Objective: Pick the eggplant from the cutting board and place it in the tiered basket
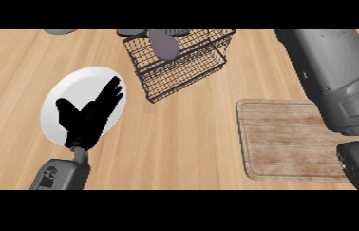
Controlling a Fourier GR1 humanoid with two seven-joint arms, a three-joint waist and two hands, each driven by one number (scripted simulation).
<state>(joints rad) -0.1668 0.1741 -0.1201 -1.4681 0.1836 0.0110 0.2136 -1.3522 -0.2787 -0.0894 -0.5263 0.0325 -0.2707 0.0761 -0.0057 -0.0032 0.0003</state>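
Eggplant (164, 44), dull purple and egg-shaped with a small greenish stem end at its top, lies inside the black wire tiered basket (188, 71) near the counter's far edge. The cutting board (288, 139), pale weathered wood with rounded corners, sits bare at the right, well apart from the basket. The counter (182, 144) is light wood with a straight grain. The left hand (88, 118) hovers over a white plate (73, 85), fingers straight and spread, holding nothing. Only the right forearm (326, 78) shows, grey; its hand's fingers cannot be told
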